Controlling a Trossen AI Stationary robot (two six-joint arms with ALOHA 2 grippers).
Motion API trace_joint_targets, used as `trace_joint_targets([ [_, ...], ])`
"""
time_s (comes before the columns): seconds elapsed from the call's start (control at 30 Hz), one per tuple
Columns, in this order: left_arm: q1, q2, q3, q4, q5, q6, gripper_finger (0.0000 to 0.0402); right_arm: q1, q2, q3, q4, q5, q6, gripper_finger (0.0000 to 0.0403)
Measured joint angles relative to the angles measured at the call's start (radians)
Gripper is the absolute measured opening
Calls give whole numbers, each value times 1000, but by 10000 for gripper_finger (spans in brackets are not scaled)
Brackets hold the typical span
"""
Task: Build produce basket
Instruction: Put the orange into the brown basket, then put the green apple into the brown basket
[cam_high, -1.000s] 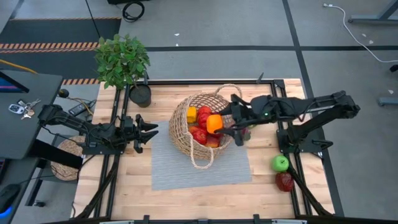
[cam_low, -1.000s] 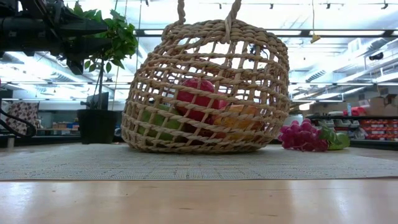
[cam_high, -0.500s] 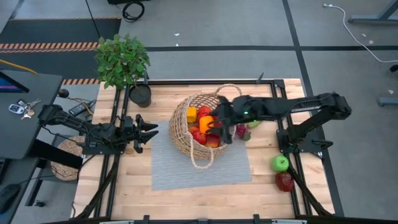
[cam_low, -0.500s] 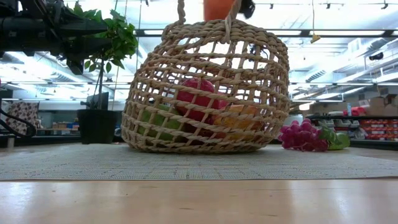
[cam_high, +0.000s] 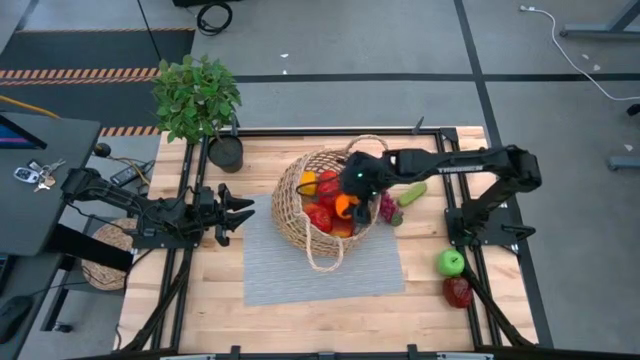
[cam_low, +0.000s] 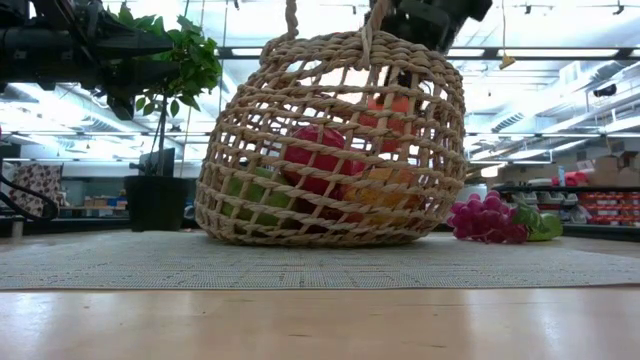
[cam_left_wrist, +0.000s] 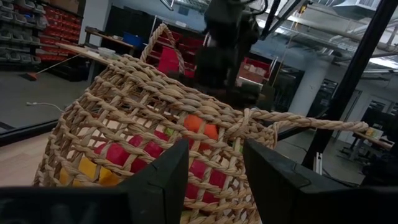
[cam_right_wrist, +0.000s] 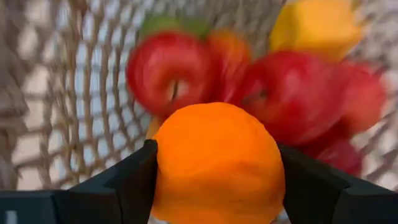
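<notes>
My right end effector (cam_high: 345, 197), clamped on the round orange fruit (cam_right_wrist: 217, 163), has dropped from above the rim into the tan wicker basket (cam_high: 290, 195) at frame centre; release should follow.

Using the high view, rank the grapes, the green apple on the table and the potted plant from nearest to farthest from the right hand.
The right hand is over the basket, holding an orange.
1. Grapes: just outside the basket, beside the hand.
2. Green apple: near the table's right edge.
3. Potted plant: far left corner.
</notes>
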Motion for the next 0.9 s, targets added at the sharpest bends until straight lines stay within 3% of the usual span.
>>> trace_joint_targets([
  [0.2, 0, 0, 0, -1, 0, 0, 160, -2, 76, 0, -41, -81, 3, 297],
  [0.47, 0, 0, 0, 0, 0, 0, 160, -2, 96, 8, -46, -68, 18, 370],
  [0.67, 0, 0, 0, 1, 0, 0, 160, 12, 75, 124, -164, 60, 28, 390],
  [0.9, 0, 0, 0, 0, 0, 0, 160, 127, 36, 294, -327, 233, 50, 380],
])
